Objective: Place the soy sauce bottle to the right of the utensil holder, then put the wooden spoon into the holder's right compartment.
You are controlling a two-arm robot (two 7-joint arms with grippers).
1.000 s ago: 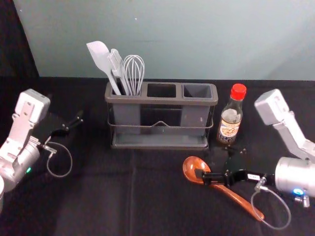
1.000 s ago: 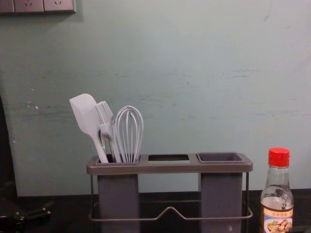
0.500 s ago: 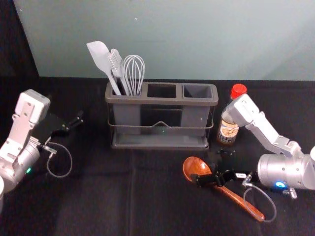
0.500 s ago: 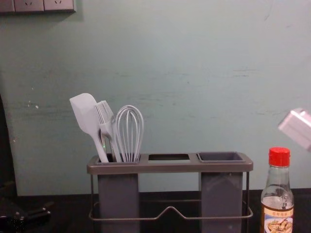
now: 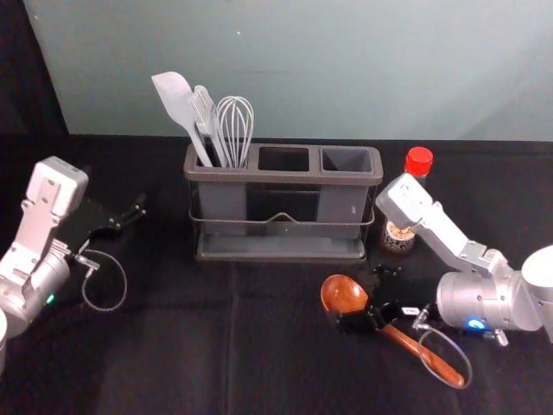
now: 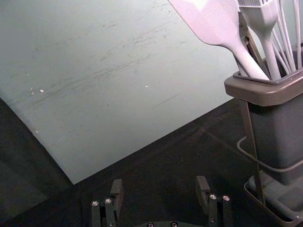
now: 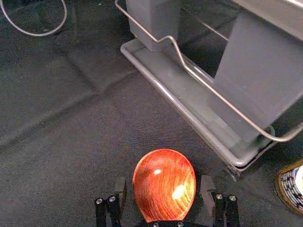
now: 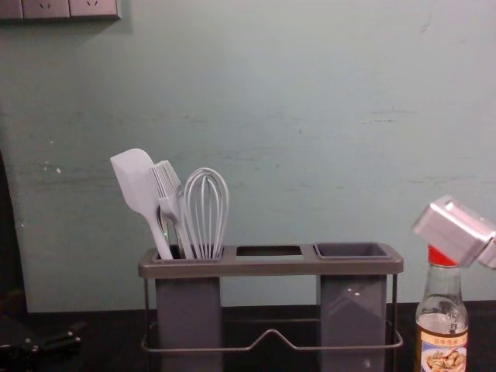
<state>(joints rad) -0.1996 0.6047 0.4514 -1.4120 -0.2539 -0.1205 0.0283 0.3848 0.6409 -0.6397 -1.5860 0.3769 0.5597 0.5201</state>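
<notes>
- Wooden spoon (image 5: 342, 295) lies on black cloth (image 5: 164, 346), in front of the utensil holder's (image 5: 281, 178) right part; handle slants toward near right.
- Left gripper (image 5: 121, 203): parked left of holder, fingers wide apart, nothing held.
- Holder, left compartment: smooth pale spatula (image 5: 175, 97) with flat blade, leaning left; pale brush (image 5: 205, 111) with ribbed bristle head; whisk (image 5: 235, 130) with rounded loops. Dark metallic-looking piece (image 6: 254, 45) behind spatula, mostly hidden, can't identify.
- Holder, middle: rectangular opening in rim, dark inside.
- Holder frame: brown-grey rim, rounded corners; thin wire rail (image 8: 232, 349) with a peak mid-span; shallow grey tray (image 5: 281, 249) at base.
- Right gripper (image 5: 367, 296): low at the spoon, in front of holder's right part. Fingers well apart, one each side of the round bowl, near it; no grip on it.
- Spoon finish: glossy red-brown, grain visible in bowl, highlights on it.
- Holder, right compartment (image 8: 353, 310): tapered grey box, squarish mouth, top open.
- Soy sauce bottle (image 8: 442, 291): upright just beside holder's right end. Clear glass, narrow neck, red cap, picture label. Right arm's pale link (image 5: 404, 201) partly covers it in the head view.
</notes>
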